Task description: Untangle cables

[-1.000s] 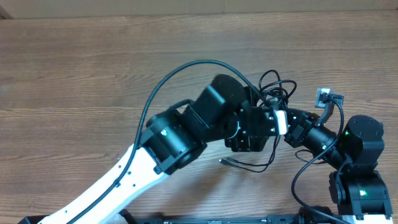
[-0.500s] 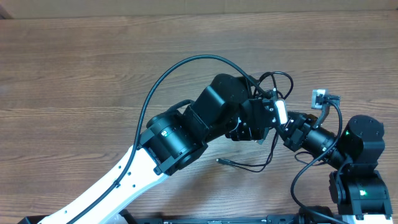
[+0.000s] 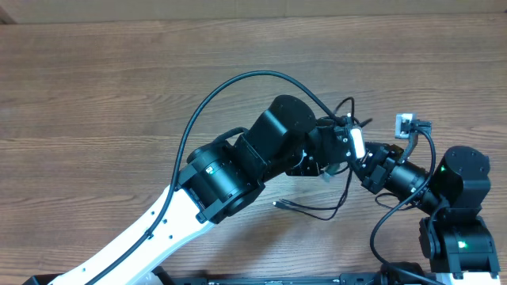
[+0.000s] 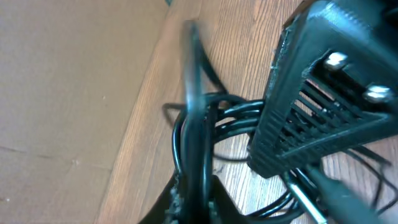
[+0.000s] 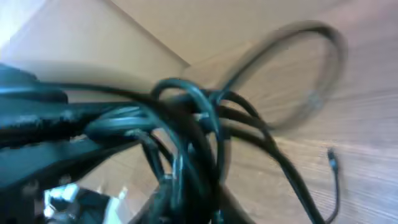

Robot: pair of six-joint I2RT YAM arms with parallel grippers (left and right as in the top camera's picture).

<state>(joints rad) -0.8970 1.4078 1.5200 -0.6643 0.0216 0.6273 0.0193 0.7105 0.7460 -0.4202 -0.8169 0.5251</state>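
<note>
The wooden table (image 3: 95,95) spreads out beneath the left gripper (image 4: 194,204), which serves as the reference point here. The left arm (image 3: 230,170), the bulkiest thing in view, reaches in from the near left corner to carry that gripper out past the middle of the table. The smaller right arm (image 3: 455,190) stands to the right of it and leans in, so the right gripper (image 3: 368,165) sits just beside the left one, almost touching.

The left gripper is clamped shut, with the cables (image 3: 346,115) running up from between its fingers. The right gripper is nearly closed; its own view is a blur of cords.

The tangle of loops bunches on the far side of the left gripper. One loose strand (image 3: 317,212) trails from it toward the near edge, its long line running leftward. It ends in a small plug (image 3: 277,203) lying flat.

Both grippers crowd the same knot, so the coming move probably needs them to draw apart sideways.
</note>
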